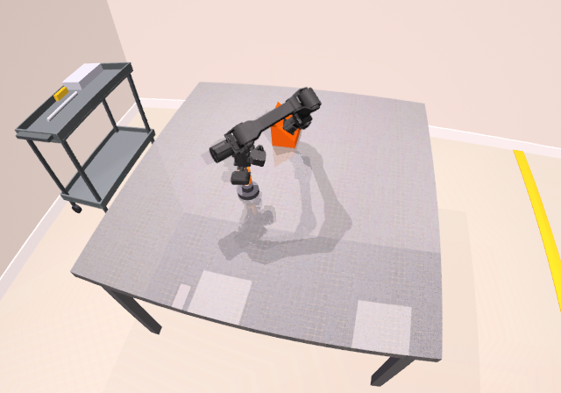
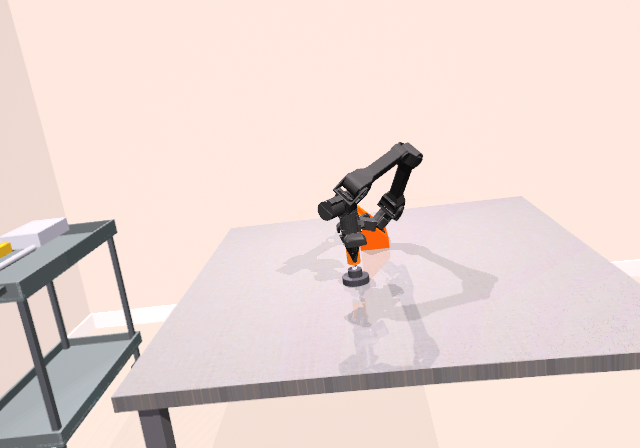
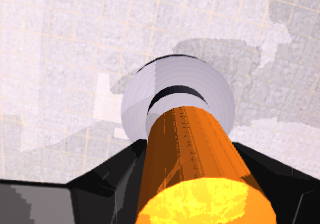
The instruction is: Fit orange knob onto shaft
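My gripper [image 1: 247, 175] [image 2: 353, 255] [image 3: 187, 149] is shut on the orange knob [image 1: 249, 179] [image 2: 357, 260] [image 3: 200, 204] and holds it roughly upright over the round dark pedestal [image 1: 248, 194] [image 2: 355, 280] [image 3: 135, 96]. A small bright bit of the silver shaft [image 2: 354, 267] shows between the knob's lower end and the pedestal's raised middle in the exterior view. The knob stands a little above the pedestal. In the wrist view the knob covers the shaft. The hole, its flat side and the shaft's flat side are hidden, so I cannot tell how they line up.
An orange angular block [image 1: 284, 139] [image 2: 375, 239] stands behind the pedestal, near the arm's base. A grey cart [image 1: 109, 153] [image 2: 87, 365] with a white box [image 1: 82, 75] [image 2: 38, 230] stands left of the table [image 1: 385, 175] [image 2: 516, 303]. The arm reaches above the block.
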### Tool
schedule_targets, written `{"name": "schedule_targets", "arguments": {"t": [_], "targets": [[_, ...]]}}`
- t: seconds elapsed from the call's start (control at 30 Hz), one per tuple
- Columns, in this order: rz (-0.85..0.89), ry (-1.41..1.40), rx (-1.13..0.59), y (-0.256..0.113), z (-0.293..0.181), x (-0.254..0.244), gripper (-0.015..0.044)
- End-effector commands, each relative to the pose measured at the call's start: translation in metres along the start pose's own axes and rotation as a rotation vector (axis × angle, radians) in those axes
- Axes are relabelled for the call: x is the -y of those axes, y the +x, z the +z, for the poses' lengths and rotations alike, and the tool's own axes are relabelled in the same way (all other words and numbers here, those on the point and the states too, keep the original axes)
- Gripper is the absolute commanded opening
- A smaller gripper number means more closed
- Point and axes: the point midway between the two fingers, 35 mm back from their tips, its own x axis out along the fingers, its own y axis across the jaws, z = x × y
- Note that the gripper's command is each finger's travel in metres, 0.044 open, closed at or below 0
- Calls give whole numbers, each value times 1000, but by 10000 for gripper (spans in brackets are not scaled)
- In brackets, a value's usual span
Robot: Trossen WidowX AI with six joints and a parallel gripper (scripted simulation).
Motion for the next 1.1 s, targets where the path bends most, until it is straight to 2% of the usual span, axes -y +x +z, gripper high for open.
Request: {"name": "schedule_targets", "arguments": {"t": [0.0, 0.77, 1.07], "targets": [[-2, -48, 0, 1, 0, -1, 0], [-2, -48, 0, -1, 0, 0, 0], [-2, -257, 0, 0, 0, -1, 0]]}}
